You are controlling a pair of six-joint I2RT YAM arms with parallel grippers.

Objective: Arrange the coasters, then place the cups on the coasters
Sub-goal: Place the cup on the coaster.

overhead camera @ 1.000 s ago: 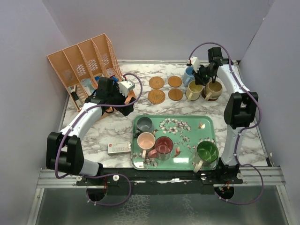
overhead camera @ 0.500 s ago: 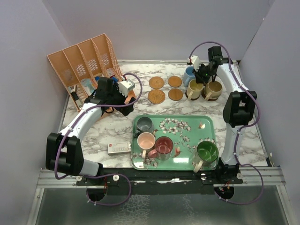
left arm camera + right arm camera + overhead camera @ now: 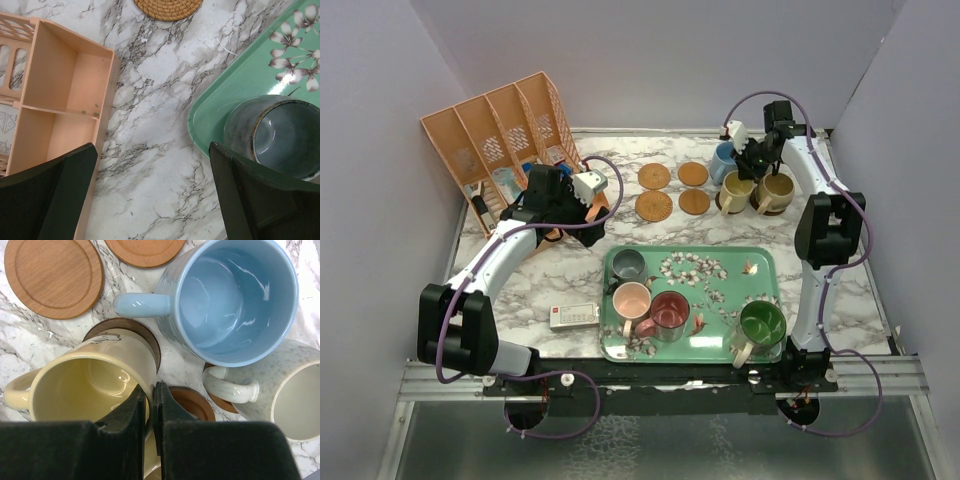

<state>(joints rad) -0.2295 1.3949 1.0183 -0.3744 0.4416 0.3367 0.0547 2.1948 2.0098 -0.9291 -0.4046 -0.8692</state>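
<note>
The left claw (image 3: 151,150) hung spread wide above the marble table (image 3: 570,275), gripping nothing. In its wrist view 1 finger lay over the edge of the orange rack (image 3: 500,130) and the other over the grey cup (image 3: 280,135). The grey cup stood upright in the back left corner of the green floral tray (image 3: 765,275). The pink cup (image 3: 632,300), the dark red cup (image 3: 670,312) and the green cup (image 3: 761,322) also stood on that tray, along its near side.

4 light coasters (image 3: 674,190) lay flat in a 2 by 2 block at the back middle of the table, apart from one another and with nothing on them. A woven coaster (image 3: 167,7) from that block showed at the top of the left wrist view.

To the right of them, the right claw (image 3: 150,390) was pressed together just at the rim of the yellow cup (image 3: 85,385). Whether the cup's wall was nipped between the fingers could not be told. The yellow cup sat on a dark brown coaster (image 3: 145,332). The blue cup (image 3: 225,295) stood just behind it, and the cream cup (image 3: 295,400) was near, with its handle turned toward the claw. Another dark brown coaster (image 3: 192,402) showed between the yellow and cream cups. The tan-brown cup (image 3: 777,190) stood just right of the yellow one.
</note>
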